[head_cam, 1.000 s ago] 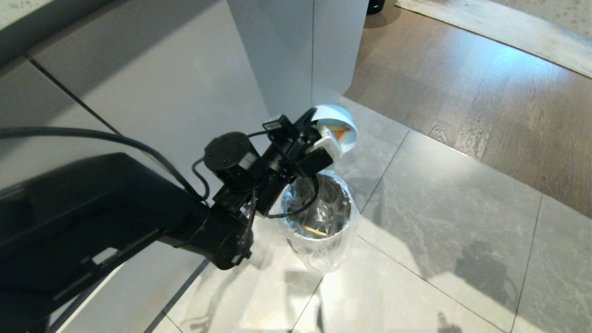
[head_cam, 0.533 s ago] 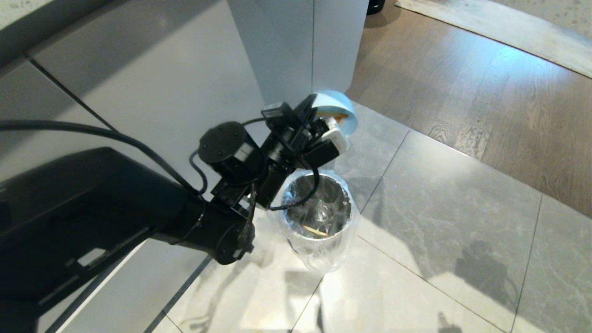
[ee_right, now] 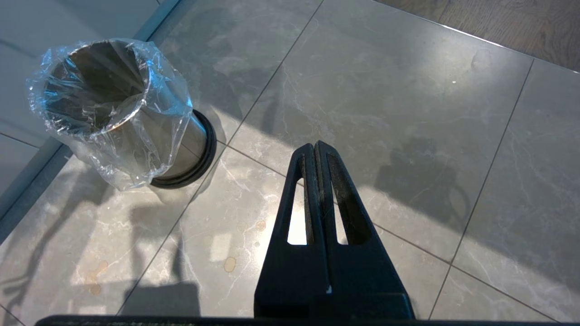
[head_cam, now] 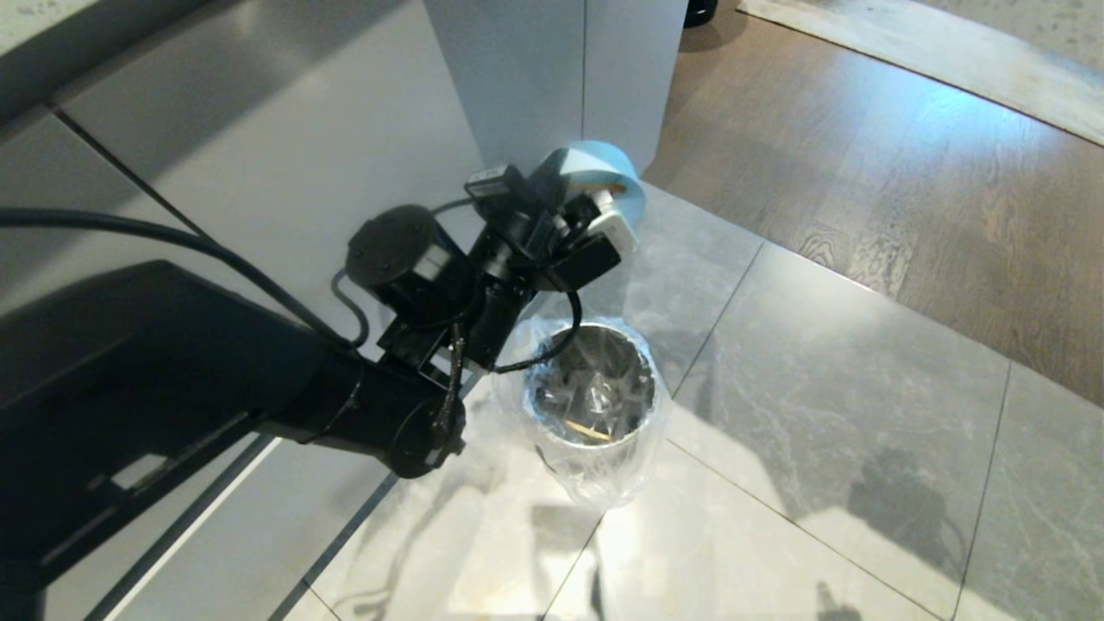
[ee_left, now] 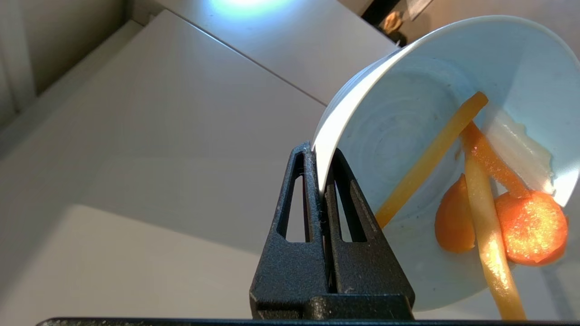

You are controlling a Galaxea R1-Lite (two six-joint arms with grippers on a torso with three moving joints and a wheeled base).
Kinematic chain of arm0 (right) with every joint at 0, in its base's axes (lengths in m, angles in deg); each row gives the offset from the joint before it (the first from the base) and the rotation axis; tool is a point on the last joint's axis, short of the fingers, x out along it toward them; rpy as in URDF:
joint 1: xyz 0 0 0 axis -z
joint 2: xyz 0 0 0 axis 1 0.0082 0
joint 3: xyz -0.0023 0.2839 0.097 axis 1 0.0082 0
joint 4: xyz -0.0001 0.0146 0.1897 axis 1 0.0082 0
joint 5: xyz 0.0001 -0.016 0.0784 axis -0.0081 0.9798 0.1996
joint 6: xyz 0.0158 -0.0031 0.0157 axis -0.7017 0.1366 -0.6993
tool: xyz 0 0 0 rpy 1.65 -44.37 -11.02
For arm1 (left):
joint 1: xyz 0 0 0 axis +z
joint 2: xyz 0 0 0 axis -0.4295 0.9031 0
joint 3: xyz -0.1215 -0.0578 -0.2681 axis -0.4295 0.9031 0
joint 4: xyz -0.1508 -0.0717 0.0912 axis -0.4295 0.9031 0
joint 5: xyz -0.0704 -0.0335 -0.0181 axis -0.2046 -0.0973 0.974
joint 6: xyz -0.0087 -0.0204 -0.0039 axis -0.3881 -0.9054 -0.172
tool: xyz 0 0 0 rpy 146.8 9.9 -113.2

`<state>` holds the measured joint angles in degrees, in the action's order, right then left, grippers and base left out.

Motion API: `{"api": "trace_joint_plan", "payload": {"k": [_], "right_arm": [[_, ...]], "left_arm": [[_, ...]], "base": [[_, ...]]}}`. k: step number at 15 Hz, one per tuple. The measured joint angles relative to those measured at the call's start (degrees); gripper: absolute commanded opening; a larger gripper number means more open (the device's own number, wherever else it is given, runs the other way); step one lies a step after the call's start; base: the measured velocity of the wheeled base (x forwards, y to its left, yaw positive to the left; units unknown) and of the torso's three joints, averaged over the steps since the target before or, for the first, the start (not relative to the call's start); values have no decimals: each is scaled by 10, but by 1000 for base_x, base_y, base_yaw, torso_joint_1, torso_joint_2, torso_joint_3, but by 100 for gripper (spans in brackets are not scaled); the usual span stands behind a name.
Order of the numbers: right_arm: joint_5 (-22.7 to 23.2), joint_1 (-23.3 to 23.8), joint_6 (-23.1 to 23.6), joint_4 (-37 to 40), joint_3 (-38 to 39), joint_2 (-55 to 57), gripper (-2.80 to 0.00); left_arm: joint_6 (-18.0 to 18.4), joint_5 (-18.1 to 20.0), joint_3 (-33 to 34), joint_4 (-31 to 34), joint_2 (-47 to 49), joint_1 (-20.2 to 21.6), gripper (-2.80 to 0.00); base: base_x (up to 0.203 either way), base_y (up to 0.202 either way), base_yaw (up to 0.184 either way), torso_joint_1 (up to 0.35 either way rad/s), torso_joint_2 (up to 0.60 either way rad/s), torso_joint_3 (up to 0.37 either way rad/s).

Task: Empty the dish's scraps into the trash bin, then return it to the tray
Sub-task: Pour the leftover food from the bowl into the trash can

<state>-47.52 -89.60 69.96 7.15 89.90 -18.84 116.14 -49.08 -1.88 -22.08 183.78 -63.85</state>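
Your left hand is clamped on the near rim of the dish, one finger inside the wall and one outside. In the head view the dish hangs tipped on edge, up and beyond the trash bin, not over its mouth; the bin stands on the floor below and nearer the robot. That offset is the relation your next move turns on: the dish must come back toward the bin's open, liner-wrapped mouth before its lower lip points into it.

The scraps sit inside the dish: yellow sticks lying along the wall toward the lower lip, with orange slices beside them at that lip. One yellow piece already lies at the bottom of the bin. Judged from this, emptying is only partly done, and return to the tray is yet to come; no tray is in view.

Your right hand hangs closed and empty above the floor tiles, well apart from the bin. The left arm is the nearer one.
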Motion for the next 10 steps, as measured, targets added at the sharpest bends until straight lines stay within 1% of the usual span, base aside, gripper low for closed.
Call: {"api": "trace_joint_plan", "payload": {"k": [2, 4, 6, 10], "right_arm": [[0, 0, 0, 0, 0, 0, -280], [0, 0, 0, 0, 0, 0, -280], [0, 0, 0, 0, 0, 0, -280], [0, 0, 0, 0, 0, 0, -280]], "left_arm": [[25, -9, 0, 0, -2, 0, -280], [36, -16, 0, 0, -4, 0, -280], [43, -38, 0, 5, -12, -5, -280], [95, -83, -4, 11, -29, -27, -280]], "base": [[0, 0, 0, 0, 0, 0], [0, 0, 0, 0, 0, 0], [0, 0, 0, 0, 0, 0], [0, 0, 0, 0, 0, 0]]}}
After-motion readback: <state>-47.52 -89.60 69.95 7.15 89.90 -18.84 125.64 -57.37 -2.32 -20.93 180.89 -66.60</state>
